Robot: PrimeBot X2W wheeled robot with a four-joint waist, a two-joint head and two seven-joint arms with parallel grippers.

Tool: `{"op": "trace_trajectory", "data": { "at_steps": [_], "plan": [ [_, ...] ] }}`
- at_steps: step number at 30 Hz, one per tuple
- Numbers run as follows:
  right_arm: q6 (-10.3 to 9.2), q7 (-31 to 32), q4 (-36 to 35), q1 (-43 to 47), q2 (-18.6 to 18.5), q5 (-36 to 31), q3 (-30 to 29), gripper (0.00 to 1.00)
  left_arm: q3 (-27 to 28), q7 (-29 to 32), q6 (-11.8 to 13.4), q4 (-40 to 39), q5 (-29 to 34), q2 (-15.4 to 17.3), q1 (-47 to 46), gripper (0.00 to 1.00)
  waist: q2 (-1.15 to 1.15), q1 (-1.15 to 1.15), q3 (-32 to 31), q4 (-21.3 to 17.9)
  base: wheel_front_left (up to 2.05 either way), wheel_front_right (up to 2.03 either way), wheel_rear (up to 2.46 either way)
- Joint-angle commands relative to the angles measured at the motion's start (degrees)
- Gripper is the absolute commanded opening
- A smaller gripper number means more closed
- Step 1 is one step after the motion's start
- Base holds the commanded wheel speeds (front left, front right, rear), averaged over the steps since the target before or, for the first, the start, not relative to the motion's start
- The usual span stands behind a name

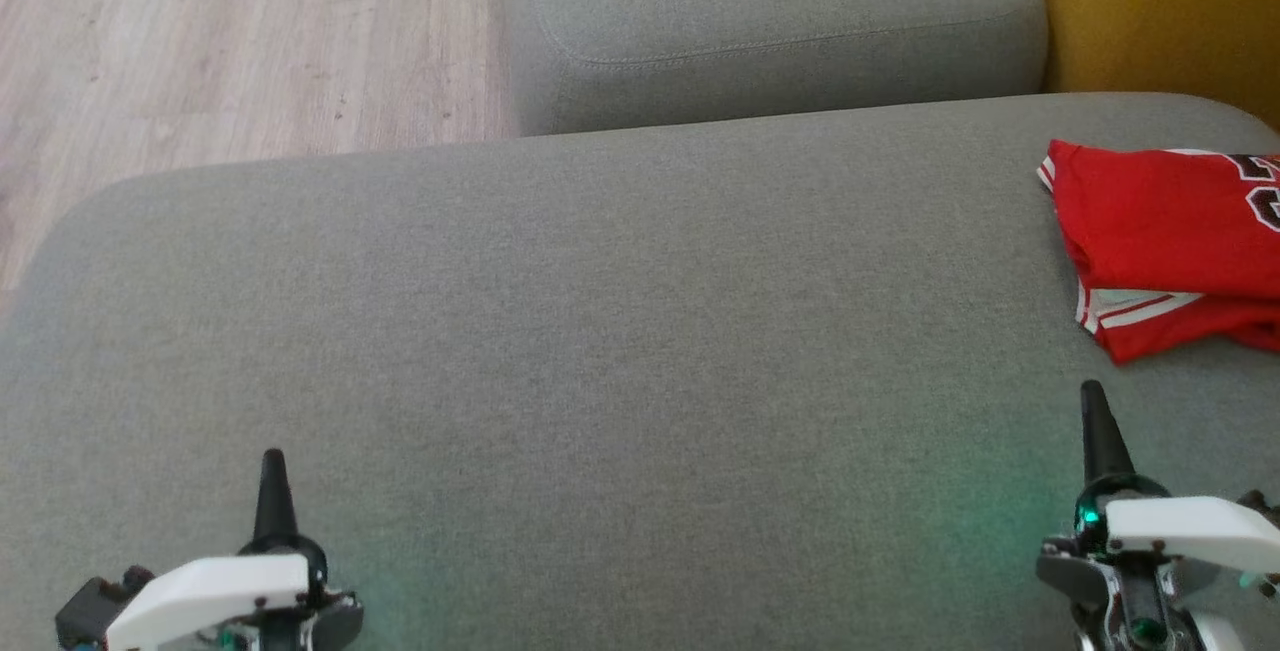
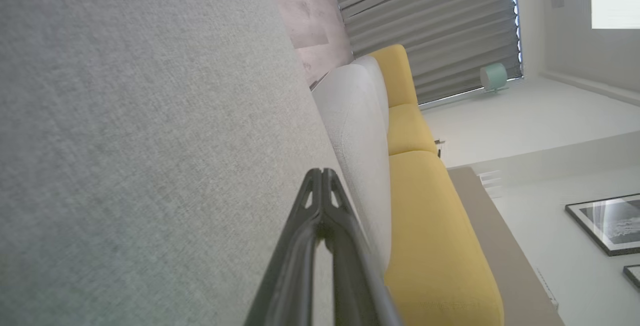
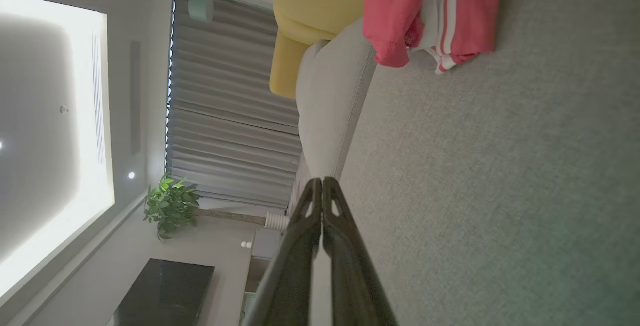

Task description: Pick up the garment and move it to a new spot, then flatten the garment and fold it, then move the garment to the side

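The garment [image 1: 1170,231], a red jersey with white trim and dark lettering, lies at the far right corner of the big grey cushion [image 1: 600,331] and runs off the head view's right edge, so its full outline cannot be told. It sits in stacked layers with a striped hem tucked between red panels, which reads more like a rough fold than a spread-out shirt. Out at that corner it leaves the middle of the cushion free, as one would want either for a working area or for a finished piece put aside. Which of those it is I cannot say for sure, though the layering suggests the fold is done. The left gripper [image 1: 272,471] hovers over the cushion's near left part and the right gripper [image 1: 1096,406] over its near right part. Each has its two dark fingers pressed together to a single point, with nothing between them. Closed, low over the cushion and apart from the cloth, they look parked rather than reaching; the right one is near the jersey's nearest hem but clear of it. If more handling is needed, the right gripper is the natural one to use, and it would have to open first.
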Motion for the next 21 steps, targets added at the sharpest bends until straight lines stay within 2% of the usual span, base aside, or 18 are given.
{"op": "trace_trajectory", "data": {
  "at_steps": [1, 21],
  "plan": [
    [-0.03, 0.4, -2.2, -3.5, -1.2, 1.4, 0.7, 0.0, 2.2, 0.3, -0.6, -1.6, -1.3, 0.9, -3.4, 0.0, 0.0, 0.0, 0.0, 0.0, 0.0, 0.0, 0.0],
    [-0.04, 3.9, -2.2, -5.4, -1.1, 14.6, -1.8, 0.0, 5.1, 3.8, -2.6, -1.1, -14.9, 0.8, -5.7, 0.0, 0.0, 0.0, 0.8, 0.0, 0.0, 0.0, 0.0]
  ]
}}
